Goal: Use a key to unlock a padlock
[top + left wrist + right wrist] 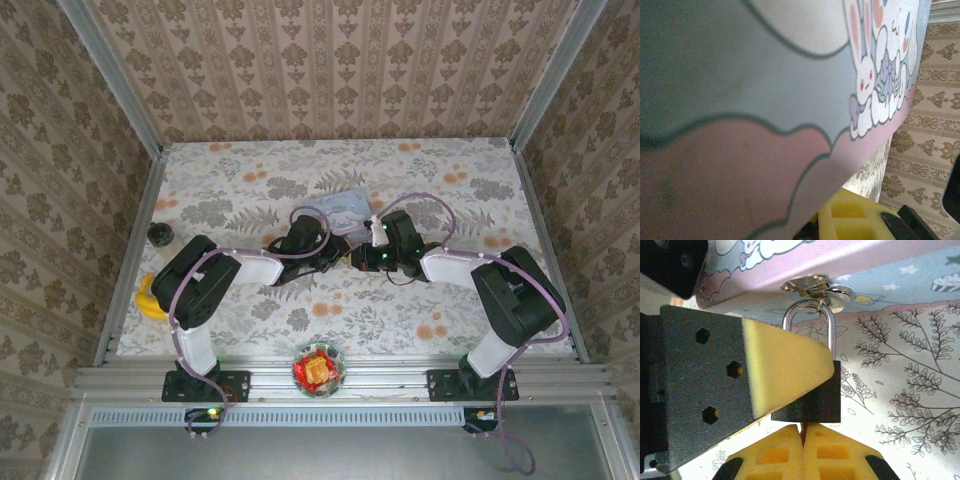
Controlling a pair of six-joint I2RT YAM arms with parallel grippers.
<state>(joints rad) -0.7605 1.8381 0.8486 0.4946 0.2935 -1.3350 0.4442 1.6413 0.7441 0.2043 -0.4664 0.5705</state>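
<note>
The small black padlock [822, 402] hangs by its silvery shackle [809, 315] from the hasp [812, 286] of the pale blue cartoon tin [850, 260]. In the right wrist view, the left gripper's yellow pad [780, 365] presses on the padlock body from the left. My right gripper [803, 432] is shut just below the padlock on a thin brownish key [803, 427], whose tip meets the padlock's underside. From above, both grippers [342, 256] [360, 260] meet in front of the tin [340, 205]. In the left wrist view the tin [765, 100] looms close above one yellow finger [855, 220].
A small bowl of red-wrapped sweets [318, 370] sits on the near rail between the arm bases. A round black knob-like object [160, 235] and a yellow item [150, 298] lie by the left edge. Patterned walls close in the floral table [450, 190].
</note>
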